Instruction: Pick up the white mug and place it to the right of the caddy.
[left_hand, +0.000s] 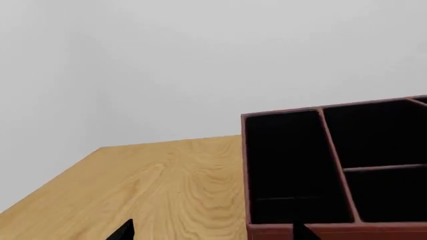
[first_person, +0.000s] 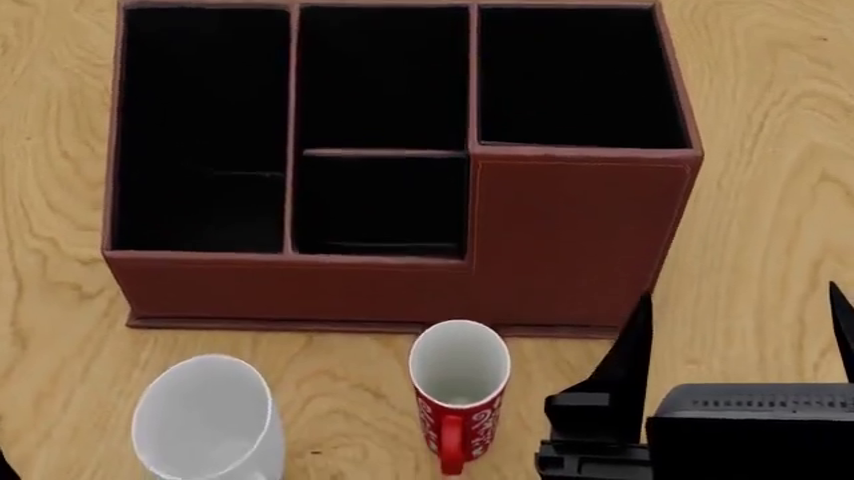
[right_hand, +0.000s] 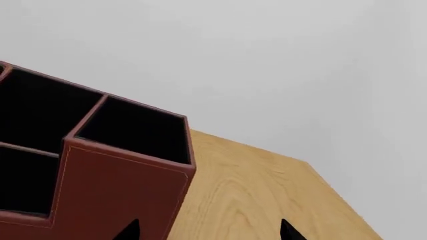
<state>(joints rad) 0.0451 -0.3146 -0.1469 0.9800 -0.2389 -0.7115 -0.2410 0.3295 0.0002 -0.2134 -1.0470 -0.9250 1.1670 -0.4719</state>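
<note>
The white mug (first_person: 207, 420) stands upright on the table in front of the caddy's left part in the head view; its handle does not show. The reddish-brown caddy (first_person: 574, 240) fills the middle, with its taller section at the right. It also shows in the left wrist view (left_hand: 333, 230) and the right wrist view (right_hand: 113, 190). My right gripper (first_person: 741, 320) is open and empty, in front of the caddy's right corner, with part of the caddy and bare wood showing between its fingertips (right_hand: 209, 231). My left gripper (left_hand: 213, 232) is open and empty near the caddy's left end. It is well apart from the mug.
A slimmer red mug (first_person: 458, 395) with a white pattern stands right of the white mug, its handle toward me. The wooden table (first_person: 774, 200) extends right of the caddy. The table's far edges show in both wrist views against a grey background.
</note>
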